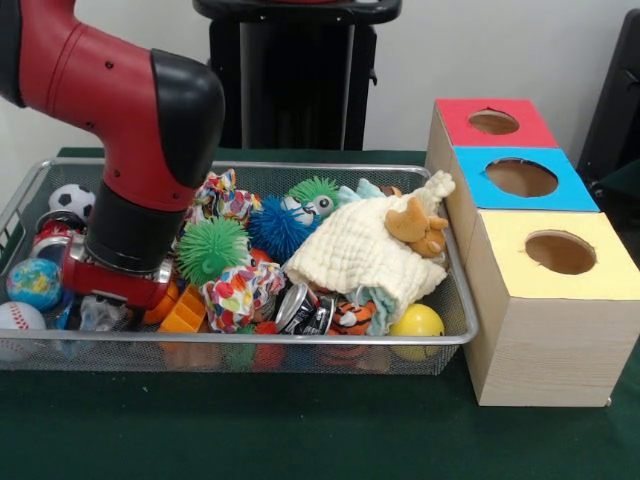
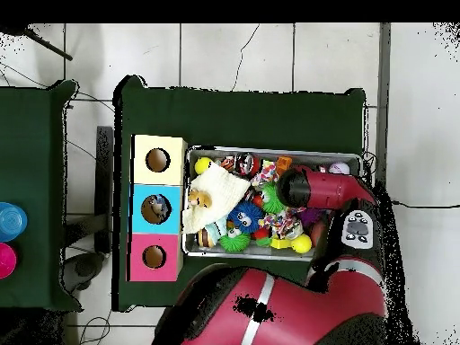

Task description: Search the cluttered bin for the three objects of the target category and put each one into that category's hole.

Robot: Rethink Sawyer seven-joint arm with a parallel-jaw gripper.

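The wire mesh bin [image 1: 300, 341] lies across the table, full of toys. My gripper [image 1: 104, 303] is lowered into its left end in the front view, under the red and black wrist. A see-through, crinkly plastic piece [image 1: 98, 314], likely a bottle, shows right below it; I cannot tell whether it is held. In the overhead view the wrist [image 2: 301, 189] covers that part of the bin [image 2: 269, 150]. The blue-topped hole [image 1: 521, 177] is the middle one on the wooden box to the right of the bin; it also shows in the overhead view [image 2: 156, 208].
The bin holds a cream cloth [image 1: 355, 255] with a tan plush toy [image 1: 418, 226], spiky green [image 1: 210, 248] and blue [image 1: 275, 228] balls, a silver can [image 1: 305, 310], a yellow ball [image 1: 417, 322], a globe ball [image 1: 33, 282] and a baseball [image 1: 20, 318]. The red [image 1: 493, 121] and yellow [image 1: 560, 252] holes flank the blue one.
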